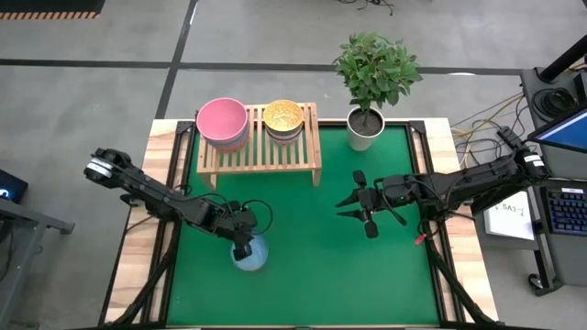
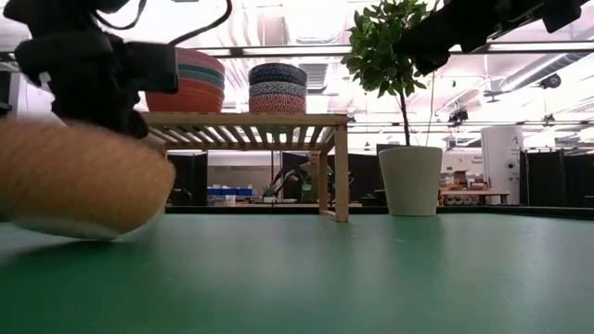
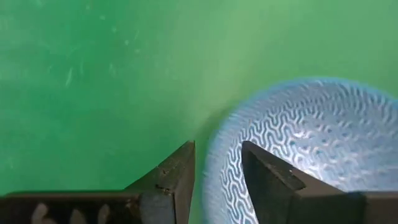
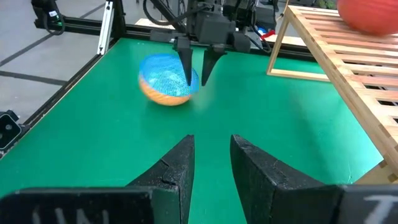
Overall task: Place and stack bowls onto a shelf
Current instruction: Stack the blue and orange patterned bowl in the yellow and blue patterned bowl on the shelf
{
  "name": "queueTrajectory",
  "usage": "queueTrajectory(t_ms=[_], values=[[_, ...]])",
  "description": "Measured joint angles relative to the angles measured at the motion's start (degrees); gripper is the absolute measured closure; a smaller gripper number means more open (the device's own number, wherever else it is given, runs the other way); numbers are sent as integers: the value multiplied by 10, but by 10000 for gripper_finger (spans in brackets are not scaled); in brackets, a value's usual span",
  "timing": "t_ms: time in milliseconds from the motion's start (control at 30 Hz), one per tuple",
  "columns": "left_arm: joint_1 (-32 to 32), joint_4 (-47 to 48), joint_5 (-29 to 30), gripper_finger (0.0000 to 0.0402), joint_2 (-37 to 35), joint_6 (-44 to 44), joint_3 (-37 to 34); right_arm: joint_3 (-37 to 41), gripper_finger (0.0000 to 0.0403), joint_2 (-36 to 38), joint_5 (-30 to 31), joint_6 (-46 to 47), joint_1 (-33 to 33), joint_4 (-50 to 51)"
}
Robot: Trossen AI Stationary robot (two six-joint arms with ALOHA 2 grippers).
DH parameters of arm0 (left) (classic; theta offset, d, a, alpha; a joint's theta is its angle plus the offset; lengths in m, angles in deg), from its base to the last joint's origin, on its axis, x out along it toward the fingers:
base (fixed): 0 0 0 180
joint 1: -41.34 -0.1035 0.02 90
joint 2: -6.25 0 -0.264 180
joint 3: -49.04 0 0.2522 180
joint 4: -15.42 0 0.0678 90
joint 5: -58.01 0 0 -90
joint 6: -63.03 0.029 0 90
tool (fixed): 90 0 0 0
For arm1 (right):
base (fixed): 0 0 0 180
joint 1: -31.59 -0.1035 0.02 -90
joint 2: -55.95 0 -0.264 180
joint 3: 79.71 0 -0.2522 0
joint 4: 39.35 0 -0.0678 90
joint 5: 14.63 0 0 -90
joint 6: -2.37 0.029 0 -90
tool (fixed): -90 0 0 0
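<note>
Bowl rim sits between the left tool's closing fingers, not yet pinched; squeeze squarely, lift level; right tool idles, parted, empty.

Bright even overhead light, ceiling glare, near bowl blurred, soft shadows

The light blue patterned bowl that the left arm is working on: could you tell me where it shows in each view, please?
High view: the light blue patterned bowl is at the mat's front left, under the left gripper.
Low view: large and blurred at the left edge, orange outside.
Left wrist view: lower right, one finger inside the rim.
Right wrist view: upper left.
Shared landmark: the shelf.
</note>
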Motion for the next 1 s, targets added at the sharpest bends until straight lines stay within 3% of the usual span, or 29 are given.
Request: queueTrajectory(t_ms=[300,467,600,733,1000], values=[[0,20,3,238,-1,15,14,0,310,0,0,0,0,0],[1,23,-14,234,11,16,11,2,310,0,0,0,0,1],[5,22,-15,276,23,28,13,7,310,-1,0,1,0,0],[5,22,-26,378,25,38,20,9,310,-1,0,2,0,0],[7,33,-30,396,12,37,78,10,310,-1,1,-6,0,4]])
